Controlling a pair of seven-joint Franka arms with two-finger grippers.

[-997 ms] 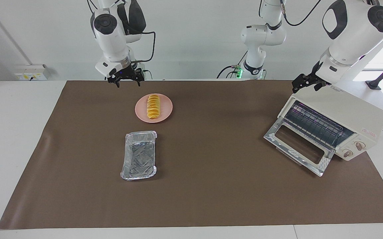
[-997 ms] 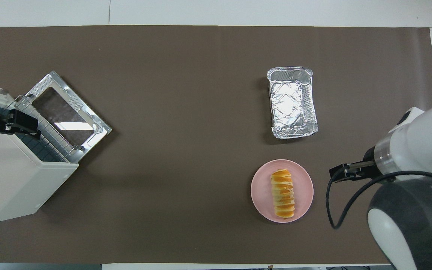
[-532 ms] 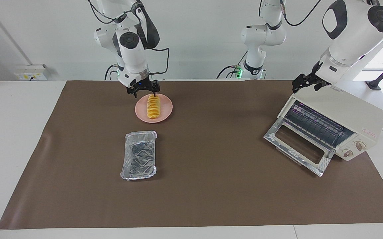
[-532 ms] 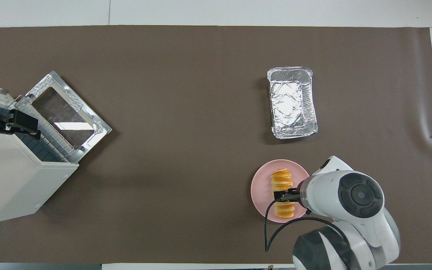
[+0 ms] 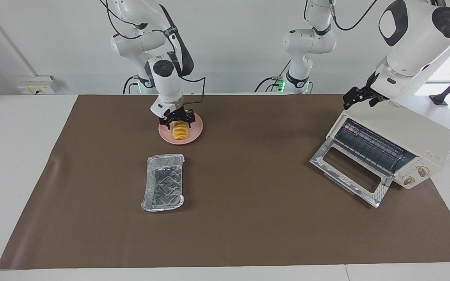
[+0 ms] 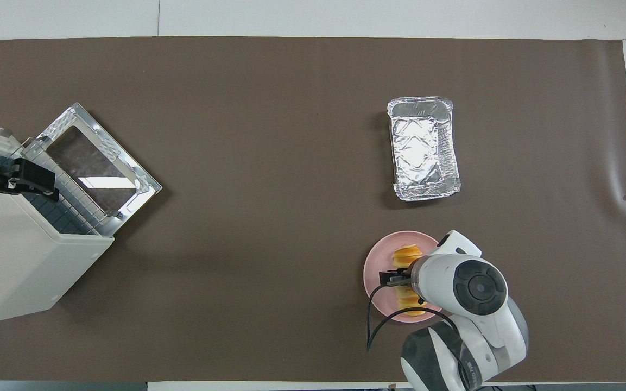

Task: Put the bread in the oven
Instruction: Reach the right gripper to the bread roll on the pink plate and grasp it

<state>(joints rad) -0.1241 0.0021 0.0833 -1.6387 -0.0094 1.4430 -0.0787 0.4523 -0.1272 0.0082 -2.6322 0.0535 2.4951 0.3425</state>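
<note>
The right end effector [image 5: 176, 121] is down at the bread [image 5: 179, 131], its fingers spread wide and straddling the loaf's middle; they have not closed on it, and whether the fingertips touch the crust cannot be told. The bread, a small golden-yellow ridged loaf, lies on a pink plate [image 5: 196, 128] directly under this end effector. In the overhead view the right end effector covers the middle of the loaf [image 6: 406, 255], so only its two ends show on the plate [image 6: 373, 266], with the end effector [image 6: 394, 278] over the plate.

Just out from the plate, farther from the robots, a crinkled silver foil tray [image 5: 164, 182] sits on the brown mat [image 5: 248, 234] that covers the counter [image 5: 14, 156]. The tray is apart from the plate.

Well away from the right end effector, toward the left arm's end of the counter, stands the oven [image 5: 394, 146], a cream-white box turned at an angle. Its glass door [image 5: 349, 171] hangs open and down, the wire rack shows inside, and two round knobs sit on the front.

The left end effector [image 5: 359, 98] waits over the top edge of the oven, above the open door. Its fingers stand open and hold nothing. In the overhead view it [image 6: 14, 182] shows as a dark shape over the oven [image 6: 25, 260] by the rack.
</note>
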